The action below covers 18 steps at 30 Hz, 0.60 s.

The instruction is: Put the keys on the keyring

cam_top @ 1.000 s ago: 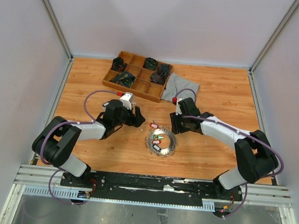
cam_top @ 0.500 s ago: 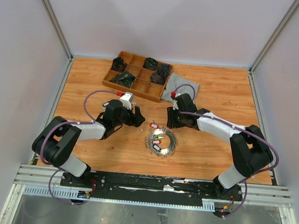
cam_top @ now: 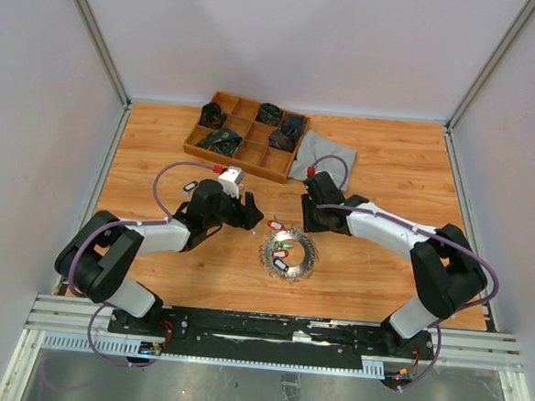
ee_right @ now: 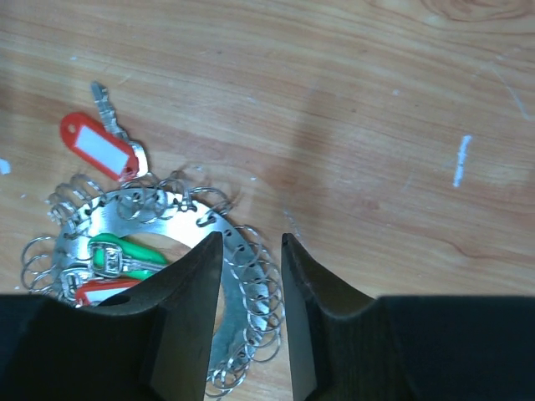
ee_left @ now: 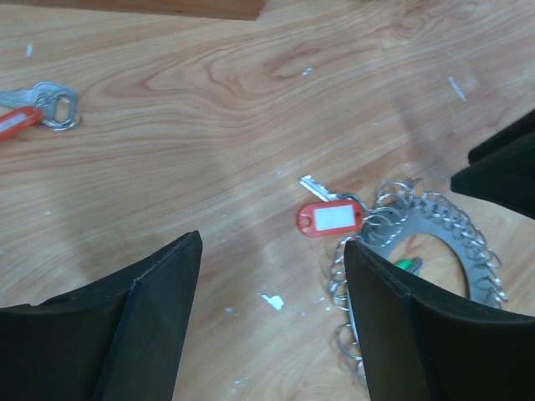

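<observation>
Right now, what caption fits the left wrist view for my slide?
Open left gripper over the wooden table, facing a red-tagged key beside the crowded keyring.

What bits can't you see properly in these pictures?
- Right wrist view: the near side of the keyring is hidden behind the right pincer.
- Left wrist view: the loose key has its red tag cut off by the left edge.
- Top view: the dark things in the tray are too small to name.

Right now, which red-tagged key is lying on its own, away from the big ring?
The lone key at the left wrist view's left edge, on the table; another red-tagged key touches the keyring.
</observation>
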Available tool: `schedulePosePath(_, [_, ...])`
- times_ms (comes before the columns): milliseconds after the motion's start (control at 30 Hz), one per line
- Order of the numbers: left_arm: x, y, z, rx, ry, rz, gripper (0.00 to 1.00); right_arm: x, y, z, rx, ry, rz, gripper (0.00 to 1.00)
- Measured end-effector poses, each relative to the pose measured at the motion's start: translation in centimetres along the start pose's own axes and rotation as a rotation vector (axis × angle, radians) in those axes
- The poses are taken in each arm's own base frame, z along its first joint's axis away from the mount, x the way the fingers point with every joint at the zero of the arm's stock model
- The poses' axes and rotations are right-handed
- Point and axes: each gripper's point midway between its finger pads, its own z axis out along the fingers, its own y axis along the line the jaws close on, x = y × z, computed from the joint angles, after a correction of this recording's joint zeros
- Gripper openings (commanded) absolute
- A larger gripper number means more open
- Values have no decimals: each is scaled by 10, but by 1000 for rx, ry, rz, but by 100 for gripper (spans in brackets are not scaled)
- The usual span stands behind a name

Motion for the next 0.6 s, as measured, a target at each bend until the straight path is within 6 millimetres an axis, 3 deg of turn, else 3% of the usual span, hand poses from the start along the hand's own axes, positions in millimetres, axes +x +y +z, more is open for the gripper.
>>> schedulePosePath(100, [-4,-15,-1,27,-1,17,74,0,-13,-1,34,-1,23,37])
schedulePosePath(200, [-16,-43,2,71,-12,48,72,2,-36,-7,61,-5,74,37])
schedulePosePath(300, [-31,-78,8,128,-33,81,64,13,-61,-15,80,-4,133,37])
schedulePosePath(400, [-42,-113,21,182,-37,111,54,29,-73,-21,72,9,169,37])
schedulePosePath(500, [-35,-135,40,208,-5,129,50,44,-81,-27,63,18,201,36])
schedulePosePath(600, [-17,-140,54,201,56,137,47,55,-88,-33,60,14,224,36])
